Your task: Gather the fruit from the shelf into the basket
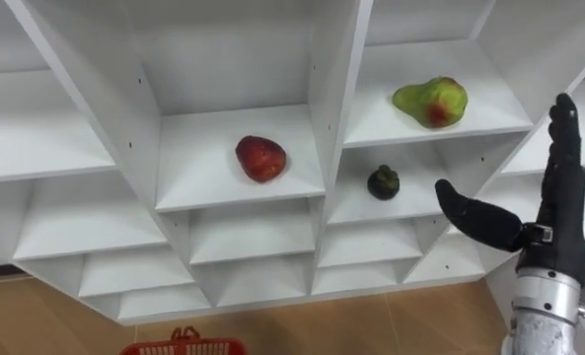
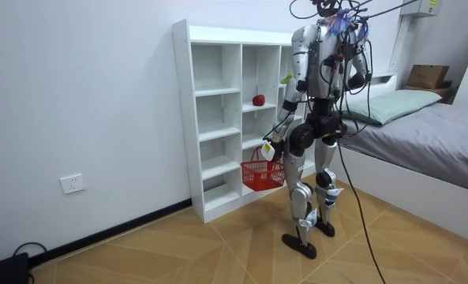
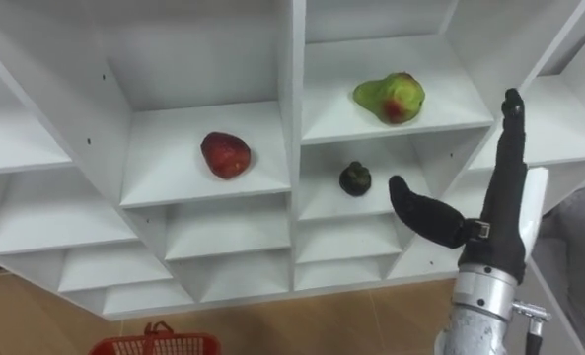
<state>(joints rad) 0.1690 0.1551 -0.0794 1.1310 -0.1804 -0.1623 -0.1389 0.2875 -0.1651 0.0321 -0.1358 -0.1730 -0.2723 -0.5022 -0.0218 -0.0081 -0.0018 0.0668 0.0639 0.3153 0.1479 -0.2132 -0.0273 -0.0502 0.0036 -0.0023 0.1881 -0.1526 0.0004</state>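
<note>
Three fruits on view in the white cubby-shelved closet (image 1: 327,79), none collected yet, judging by where they lie. Counts as an early stage: reaching, gripping and dropping into a container all left to do. Leaves a round red apple-like fruit (image 1: 260,158) in one closet cubby, a green pear-shaped fruit with a red blush (image 1: 430,102) in the closet's next column to the right, higher up, and a small dark green fruit (image 1: 383,182) in the closet cubby directly beneath that one. Holds the right hand (image 1: 556,232) up before the closet's right part, fingers straight, thumb spread, gripping nothing, near the dark fruit but apart from it. Carries a red wire basket (image 2: 259,175) low before the closet, handle apparently hooked in the left hand (image 2: 271,147); cannot tell its contents.
</note>
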